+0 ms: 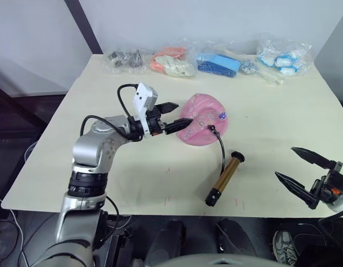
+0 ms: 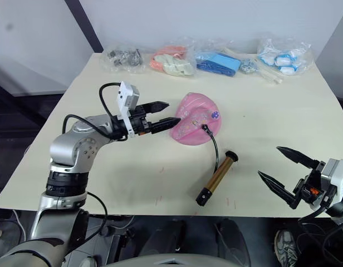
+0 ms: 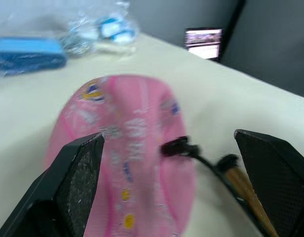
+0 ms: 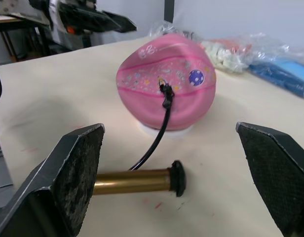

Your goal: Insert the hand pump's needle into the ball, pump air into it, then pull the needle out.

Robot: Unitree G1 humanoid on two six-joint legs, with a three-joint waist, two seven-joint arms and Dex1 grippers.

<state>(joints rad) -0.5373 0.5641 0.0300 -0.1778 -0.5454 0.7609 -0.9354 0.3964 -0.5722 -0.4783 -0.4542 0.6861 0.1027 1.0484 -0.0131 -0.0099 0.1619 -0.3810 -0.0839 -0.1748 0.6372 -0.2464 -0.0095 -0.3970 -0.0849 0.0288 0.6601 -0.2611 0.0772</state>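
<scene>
The pink ball (image 1: 205, 118), dented and saggy, sits mid-table on a small white ring. The gold hand pump (image 1: 224, 177) lies on the table in front of it, its thin black hose (image 1: 222, 149) curving up to a black fitting (image 4: 165, 93) pressed against the ball's skin. The needle itself is hidden at that fitting. My left gripper (image 1: 183, 113) is open at the ball's left side, with its fingertips up in the air, clear of the ball's surface. My right gripper (image 1: 286, 162) is open near the front right edge, well apart from the pump.
Several clear plastic bags of small items line the table's far edge: dark metal parts (image 1: 124, 58), orange and white pieces (image 1: 172, 61), blue pieces (image 1: 219, 62), blue and white pieces (image 1: 283, 55). The table's front edge (image 1: 177, 214) runs just below the pump.
</scene>
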